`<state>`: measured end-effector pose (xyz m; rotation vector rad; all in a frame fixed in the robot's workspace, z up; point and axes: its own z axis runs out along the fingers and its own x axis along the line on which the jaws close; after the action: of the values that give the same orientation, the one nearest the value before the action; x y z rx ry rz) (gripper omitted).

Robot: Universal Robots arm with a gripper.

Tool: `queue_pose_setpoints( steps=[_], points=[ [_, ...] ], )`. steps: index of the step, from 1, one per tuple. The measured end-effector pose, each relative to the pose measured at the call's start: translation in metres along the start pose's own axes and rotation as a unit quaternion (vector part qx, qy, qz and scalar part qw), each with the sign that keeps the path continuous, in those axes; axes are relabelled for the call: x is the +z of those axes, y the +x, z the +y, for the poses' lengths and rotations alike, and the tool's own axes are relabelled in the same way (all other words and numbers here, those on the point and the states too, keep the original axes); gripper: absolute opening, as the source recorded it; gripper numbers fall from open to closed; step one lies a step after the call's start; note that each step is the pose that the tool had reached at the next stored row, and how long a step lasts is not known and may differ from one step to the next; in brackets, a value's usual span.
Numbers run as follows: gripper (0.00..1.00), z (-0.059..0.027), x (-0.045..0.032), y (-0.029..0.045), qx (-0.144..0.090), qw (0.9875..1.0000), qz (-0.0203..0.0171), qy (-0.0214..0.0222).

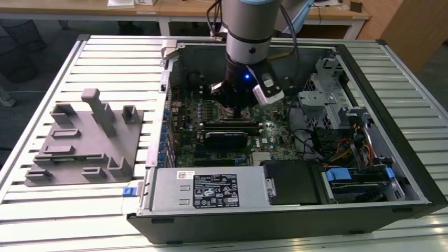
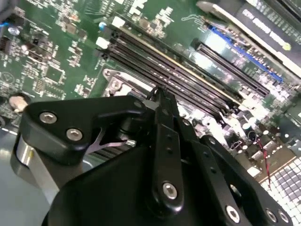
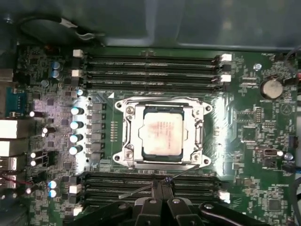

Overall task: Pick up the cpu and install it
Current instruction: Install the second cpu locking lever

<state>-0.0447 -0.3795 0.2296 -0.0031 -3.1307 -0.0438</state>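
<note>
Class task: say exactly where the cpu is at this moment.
In the first wrist view the cpu lies in the metal socket frame on the motherboard, between two banks of memory slots.

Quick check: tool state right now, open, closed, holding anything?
Tool: closed, holding nothing; the cpu already sits in the socket on the motherboard.
</note>
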Motion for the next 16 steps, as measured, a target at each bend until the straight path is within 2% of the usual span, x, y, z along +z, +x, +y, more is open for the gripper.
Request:
queue_pose_setpoints(
  steps=[7,13,14,16],
  points=[
    [0.11,-0.0009,0.0038,0.003,0.0,1.0,0.0001,-0.0032],
    [0.11,-0.0011,0.01,0.0032,0.0,1.0,0.0001,-0.01],
    [0.11,-0.0016,0.0104,0.0034,0.0,0.9999,0.0002,-0.0144],
    [0.11,-0.0038,0.0108,0.0045,0.0,0.9996,0.0001,-0.0276]
  ],
)
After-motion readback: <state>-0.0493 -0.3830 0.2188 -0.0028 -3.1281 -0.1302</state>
